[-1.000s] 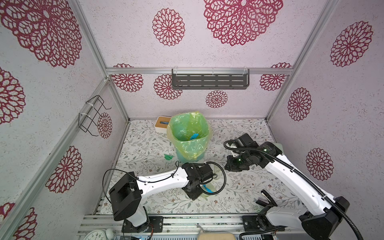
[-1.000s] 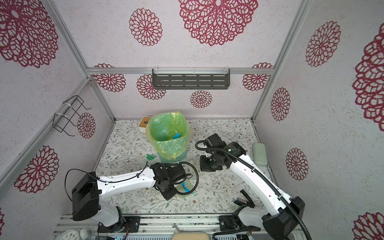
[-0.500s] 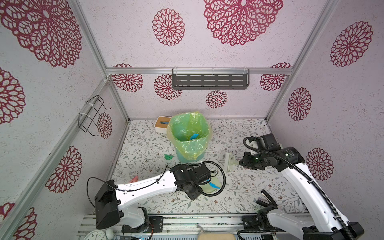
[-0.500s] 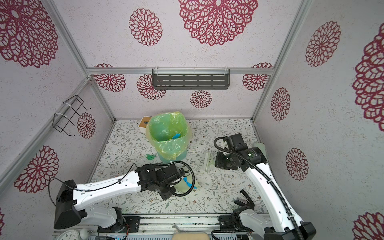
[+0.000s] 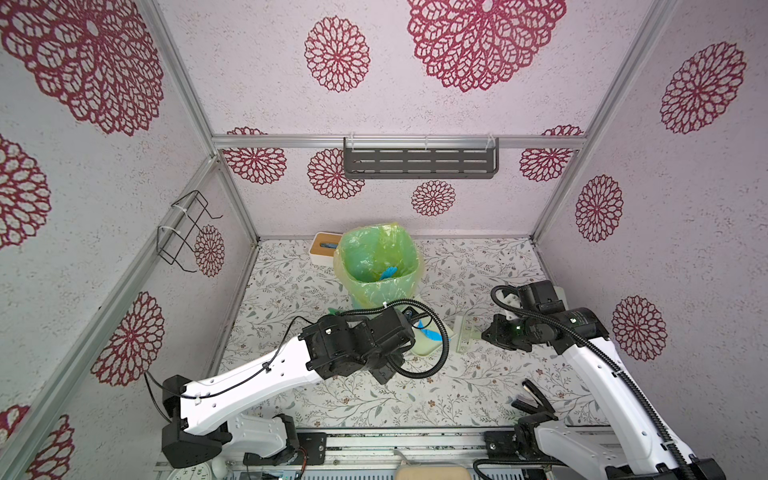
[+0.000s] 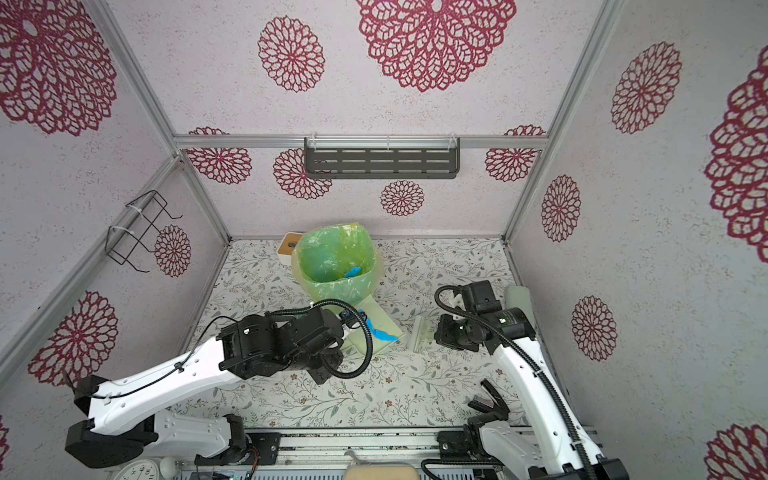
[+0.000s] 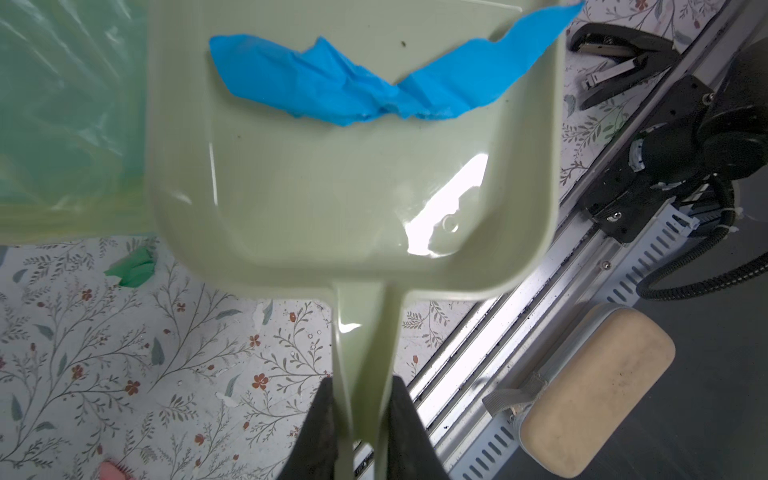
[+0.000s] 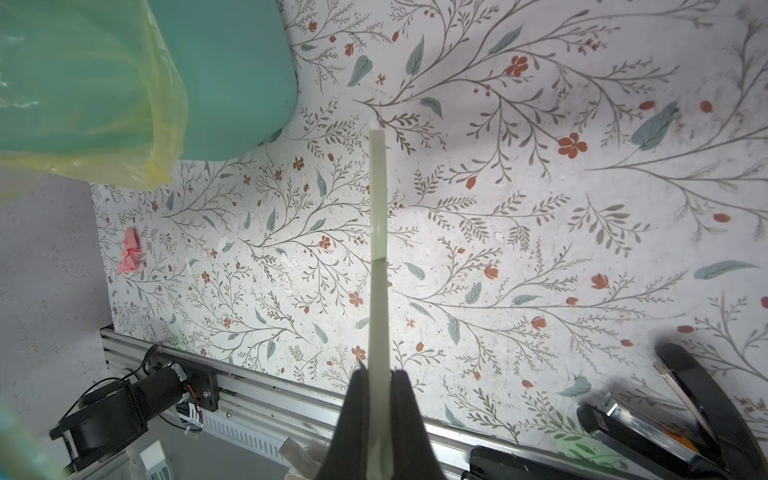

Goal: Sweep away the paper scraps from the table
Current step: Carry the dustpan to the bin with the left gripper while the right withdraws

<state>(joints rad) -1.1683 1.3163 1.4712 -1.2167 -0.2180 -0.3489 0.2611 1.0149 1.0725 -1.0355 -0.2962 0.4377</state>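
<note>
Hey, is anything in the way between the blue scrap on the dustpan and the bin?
Nothing visible does. The blue scrap lies in the dustpan, held by its handle in the left pincer, right beside the open bin. Only the bin's own rim lies between; whether the pan is above it I cannot tell.

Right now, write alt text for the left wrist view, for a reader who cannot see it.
The left gripper is shut on the handle of a pale green dustpan, with a crumpled blue paper scrap lying in the pan. A small green scrap lies on the flowered table near it, beside the lined bin.
</note>
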